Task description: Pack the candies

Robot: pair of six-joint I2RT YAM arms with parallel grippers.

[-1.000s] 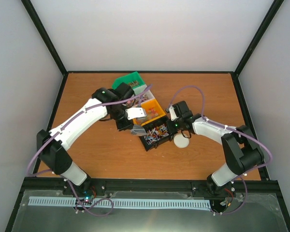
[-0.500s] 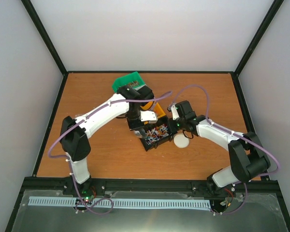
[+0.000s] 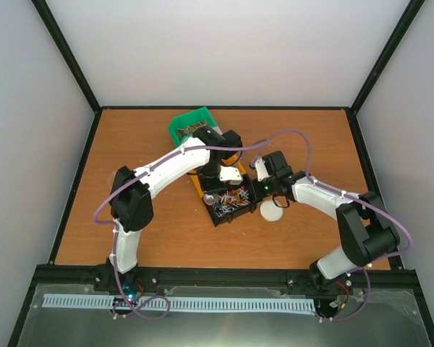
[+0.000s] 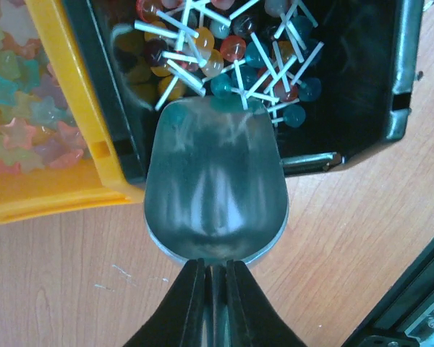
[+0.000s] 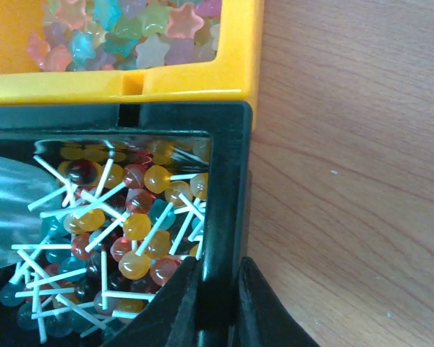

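The left gripper [image 4: 215,269] is squeezing the shiny metal scoop [image 4: 215,188]. The right gripper [image 5: 217,285] is pinching the black plastic box [image 5: 230,137] full of little lollipop candies [image 5: 134,224]. The scoop should be sliding in low, under them.

Worktop [image 3: 150,242] orange-brown w/ fine wood grain. Black bin [image 5: 228,181] is glossy black. Its lollipops [image 5: 137,224] have translucent red, amber-yellow & teal heads on white sticks. Yellow bin [image 5: 130,83] is a warm yellow-orange, w/ star sweets [image 5: 123,32] in pastel pink, blue, green, yellow & lilac. Green bin [image 3: 184,123] bright green. Scoop [image 4: 215,191] dull silver-grey w/ streaky pale reflections. Left claw [image 4: 215,269] & right claw [image 5: 218,278] both black. Left arm [image 3: 166,165] & right arm [image 3: 315,191] white w/ black joints, cables [image 3: 296,132] purple. Round object [image 3: 271,212] white.
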